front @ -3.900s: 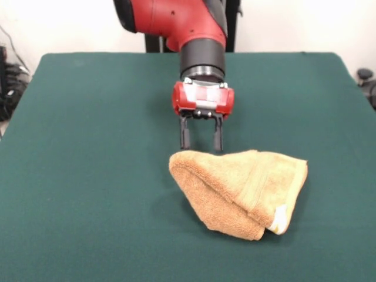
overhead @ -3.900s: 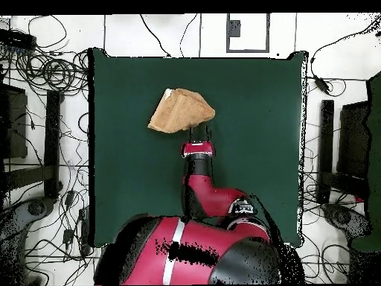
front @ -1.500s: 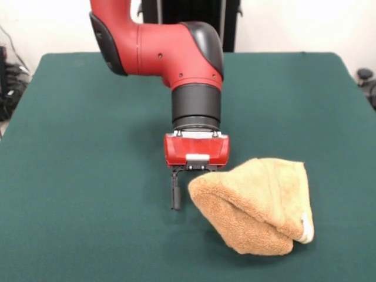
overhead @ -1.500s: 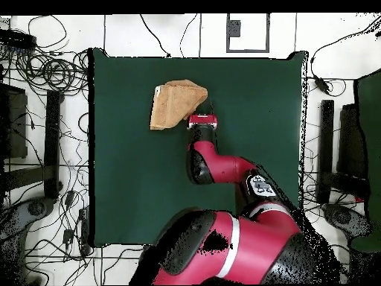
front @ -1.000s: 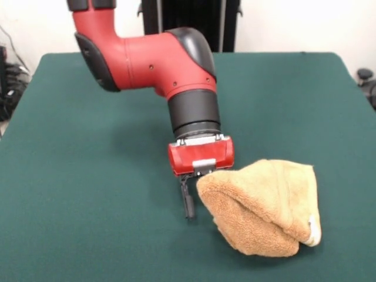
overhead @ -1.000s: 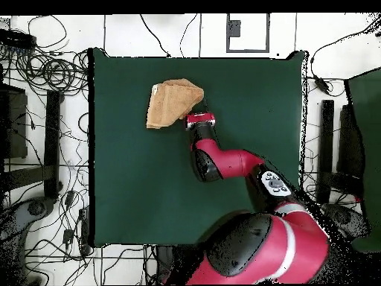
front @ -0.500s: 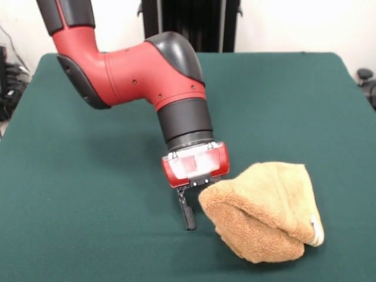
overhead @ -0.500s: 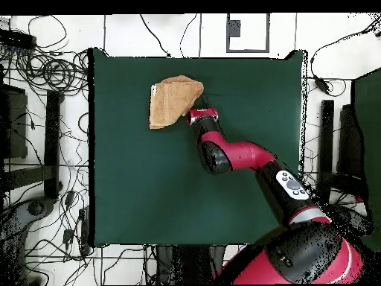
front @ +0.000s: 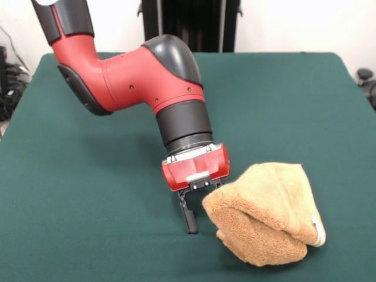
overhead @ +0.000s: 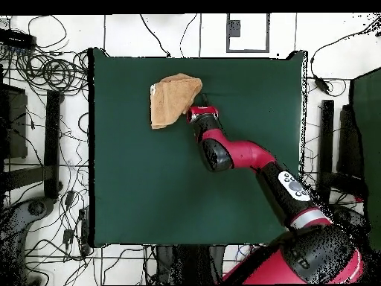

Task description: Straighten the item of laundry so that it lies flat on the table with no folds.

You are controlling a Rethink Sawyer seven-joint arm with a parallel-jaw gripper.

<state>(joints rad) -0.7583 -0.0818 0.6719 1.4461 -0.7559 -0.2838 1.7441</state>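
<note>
- Towel [front: 264,214] [overhead: 173,99]: bunched, folded over itself, on table [front: 88,194] [overhead: 245,89] toward one edge; white tag at far end from arm.
- Gripper [front: 202,208] [overhead: 199,104]: tilted, at towel's near corner; one finger [front: 189,218] seen beside cloth, other hidden. Pinching corner or not: cannot tell.
- If gripped: drag low, slow, away from bulk to unroll top layer.
- Avoid lifting high; risk of re-folding.
- Check hem flat before release.

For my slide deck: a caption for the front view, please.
Sawyer's gripper at the edge of a folded tan towel on the green table.
</note>
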